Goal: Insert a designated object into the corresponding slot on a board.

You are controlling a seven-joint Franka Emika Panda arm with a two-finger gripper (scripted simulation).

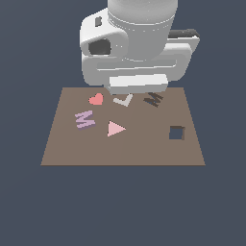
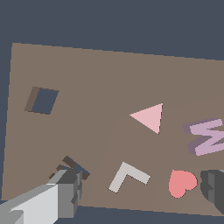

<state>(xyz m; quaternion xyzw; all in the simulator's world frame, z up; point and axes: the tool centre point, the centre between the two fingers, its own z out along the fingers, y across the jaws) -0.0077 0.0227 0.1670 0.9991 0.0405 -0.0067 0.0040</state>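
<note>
- Brown and flat, the rectangular board [image 1: 122,144] lies on a dark blue-grey ground, with small shapes and cut-outs spread across its top.
- Lavender M block [image 1: 84,119] lies flat on the board near the exterior view's left edge, free of any grip; nothing touches it.
- In the wrist view the same M block is cut off at the picture's edge, with the red heart [image 2: 181,183] just beside it.
- The M-shaped slot [image 1: 153,98] is a dark recess near the board's far edge, toward the exterior view's right, well apart from the block. It is empty, so the task looks barely begun.
- Between block and slot sit the heart, a pale L-shaped mark [image 1: 123,100] and a pink triangle [image 1: 115,129]; a square dark hole [image 1: 177,133] lies nearer the exterior view's right edge. None of them fits an M.
- The white Panda arm hangs over the board's far edge, its body hiding the pincer in the exterior view.
- In the wrist view, one grey finger [image 2: 65,192] shows in front of the M-shaped slot and a dark finger [image 2: 214,190] shows beyond the heart. The pincer [image 2: 140,192] is spread wide and carries nothing.
- My judgement: the spread fingers suit a coming grasp, but the arm hangs nearer the slot than the block, so it must first travel across to the lavender M.
</note>
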